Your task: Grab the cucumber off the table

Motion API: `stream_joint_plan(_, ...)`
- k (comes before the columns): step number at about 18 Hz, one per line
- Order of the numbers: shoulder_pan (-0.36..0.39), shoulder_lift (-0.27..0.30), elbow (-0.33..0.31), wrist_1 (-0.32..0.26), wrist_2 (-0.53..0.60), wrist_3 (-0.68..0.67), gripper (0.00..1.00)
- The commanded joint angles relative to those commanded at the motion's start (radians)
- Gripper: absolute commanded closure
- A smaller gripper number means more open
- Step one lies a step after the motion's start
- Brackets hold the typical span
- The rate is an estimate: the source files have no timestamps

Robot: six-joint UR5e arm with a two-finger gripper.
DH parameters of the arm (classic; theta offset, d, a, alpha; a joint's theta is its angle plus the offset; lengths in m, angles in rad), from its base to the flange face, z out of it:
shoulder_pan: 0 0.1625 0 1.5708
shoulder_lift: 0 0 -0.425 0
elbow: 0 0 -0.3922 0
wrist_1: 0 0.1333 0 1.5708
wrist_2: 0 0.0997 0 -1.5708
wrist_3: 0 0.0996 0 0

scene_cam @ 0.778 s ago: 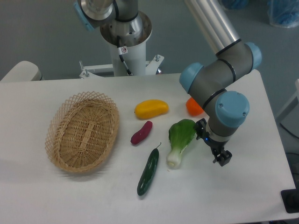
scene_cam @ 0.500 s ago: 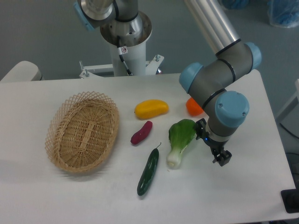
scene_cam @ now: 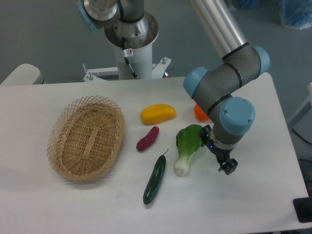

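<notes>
Fingers on the gripper (scene_cam: 227, 165): spread wide apart. Two dark tips show, one on either side of the wrist, and nothing is visibly held. It hangs over bare table (scene_cam: 253, 195), just right of the bok choy (scene_cam: 188, 146) and well apart from the cucumber (scene_cam: 155, 179).

Cucumber lies flat on the table, front-center, tilted with its thin stem tip pointing up-right toward the bok choy's white stalk end. Near that stalk but not touching. Nothing on top of it, no contact with the arm.

Purple-red sweet potato (scene_cam: 147, 138) sits just above the cucumber's stem end, apart from it. Yellow pepper-like item (scene_cam: 158, 113) is behind the sweet potato. An orange item (scene_cam: 199, 112) is mostly hidden behind the arm's elbow joints (scene_cam: 219, 87), so its shape is unclear.

Wicker basket (scene_cam: 61, 131) is on the left side of the table, well apart from the cucumber. Arm base column (scene_cam: 131, 44) stands behind the table's rear edge.
</notes>
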Motion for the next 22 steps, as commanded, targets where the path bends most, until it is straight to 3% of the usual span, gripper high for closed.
stream_joint_plan(6, -0.049, 0.048, -0.057, -0.002, -0.009, -0.097, 0.0)
stream_joint_plan(16, -0.182, 0.028, -0.057, 0.003, -0.009, -0.396, 0.0)
stream_joint_plan(22, -0.224, -0.024, -0.057, 0.086, -0.054, -0.546, 0.0)
